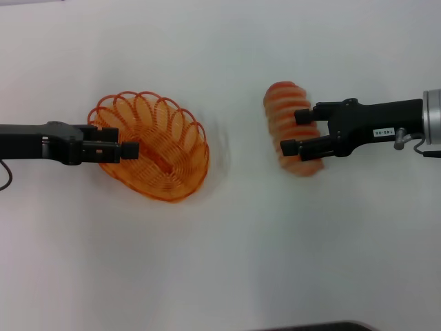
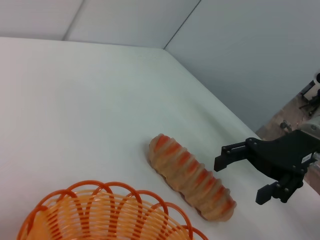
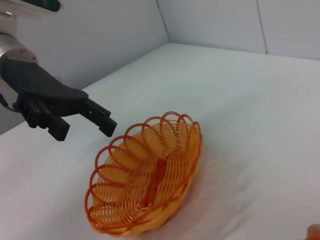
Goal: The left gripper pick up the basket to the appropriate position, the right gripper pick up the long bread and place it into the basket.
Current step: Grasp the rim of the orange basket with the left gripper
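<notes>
The orange wire basket rests on the white table at centre left; it also shows in the left wrist view and the right wrist view. My left gripper is open at the basket's left rim; the right wrist view shows this gripper hovering just beside and above the rim, apart from it. The long bread, pale tan with orange stripes, lies on the table at centre right. My right gripper is open with its fingers over the bread's right side; it holds nothing.
The white table spreads wide around both things, with about a hand's width of bare surface between basket and bread. A dark edge shows at the table's front. Grey walls stand beyond the table's far side.
</notes>
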Motion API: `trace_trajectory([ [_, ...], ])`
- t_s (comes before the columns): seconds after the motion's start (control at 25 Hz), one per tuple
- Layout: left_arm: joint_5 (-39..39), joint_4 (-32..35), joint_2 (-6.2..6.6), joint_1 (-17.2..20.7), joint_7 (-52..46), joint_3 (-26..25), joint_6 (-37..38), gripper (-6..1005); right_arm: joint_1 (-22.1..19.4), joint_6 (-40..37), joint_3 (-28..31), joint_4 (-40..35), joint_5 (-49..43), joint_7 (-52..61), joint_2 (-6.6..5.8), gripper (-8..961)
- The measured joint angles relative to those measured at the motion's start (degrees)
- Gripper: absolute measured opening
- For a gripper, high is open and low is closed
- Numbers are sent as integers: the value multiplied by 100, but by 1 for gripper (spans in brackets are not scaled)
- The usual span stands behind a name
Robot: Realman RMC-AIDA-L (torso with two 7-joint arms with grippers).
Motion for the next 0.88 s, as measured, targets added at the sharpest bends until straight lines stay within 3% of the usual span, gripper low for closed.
trace_trajectory([
  [0.64, -9, -2, 0, -30, 11, 0, -4, 873, 10, 0, 0, 0, 0, -7, 14, 901],
  [0.88, -29, 122, 129, -303, -195, 1, -102, 873, 9, -1, 0, -12, 0, -12, 14, 896],
])
